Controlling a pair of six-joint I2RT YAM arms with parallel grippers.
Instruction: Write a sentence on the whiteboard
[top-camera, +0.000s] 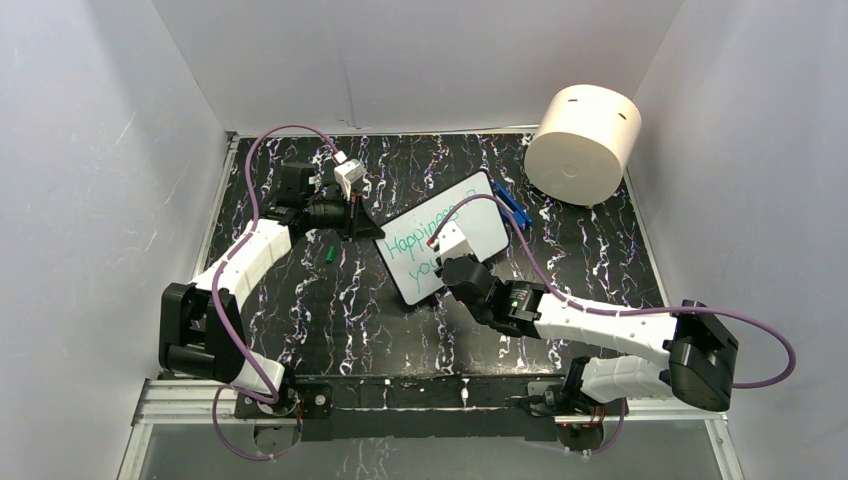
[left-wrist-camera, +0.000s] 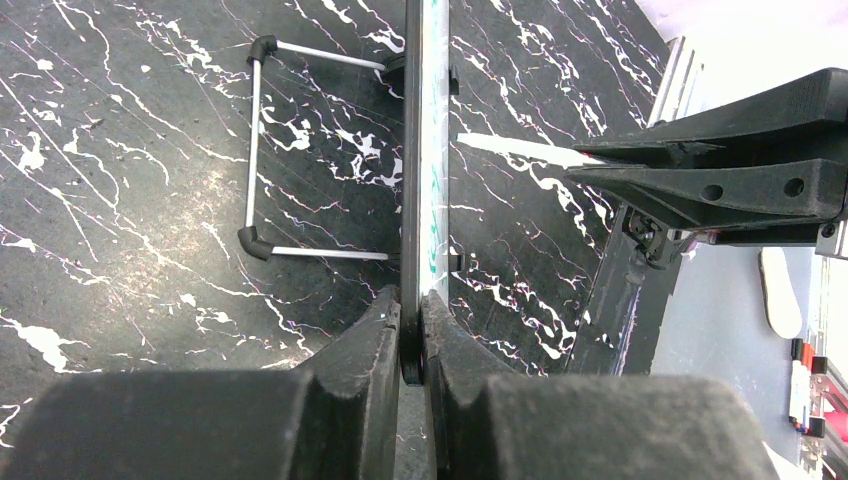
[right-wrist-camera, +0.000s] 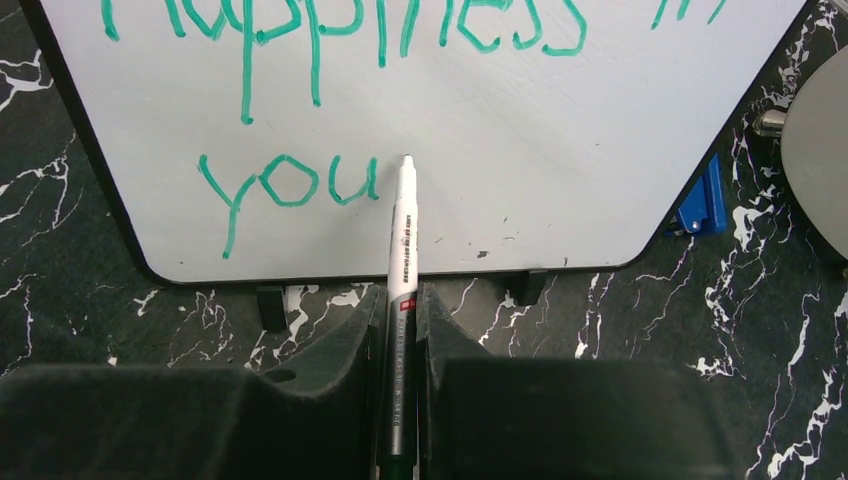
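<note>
The whiteboard (top-camera: 478, 208) stands tilted at mid-table, black-framed. The sentence (top-camera: 418, 240) in teal-green reads "Happiness" (right-wrist-camera: 340, 25) above "you" (right-wrist-camera: 288, 185). My left gripper (top-camera: 374, 229) is shut on the board's left edge; in the left wrist view the board (left-wrist-camera: 425, 150) runs edge-on out of the pinching gripper (left-wrist-camera: 412, 305). My right gripper (right-wrist-camera: 402, 295) is shut on a white-and-silver marker (right-wrist-camera: 404, 225), whose tip sits at the board face just right of "you". Seen from above, the right gripper (top-camera: 447, 250) hovers over the board's lower half.
A big cream cylinder (top-camera: 583, 140) lies at the back right. A blue object (top-camera: 512, 205) sits behind the board's right edge. A small green cap (top-camera: 328, 252) lies on the black marbled table left of the board. White walls enclose the table. A wire stand (left-wrist-camera: 255, 150) props the board.
</note>
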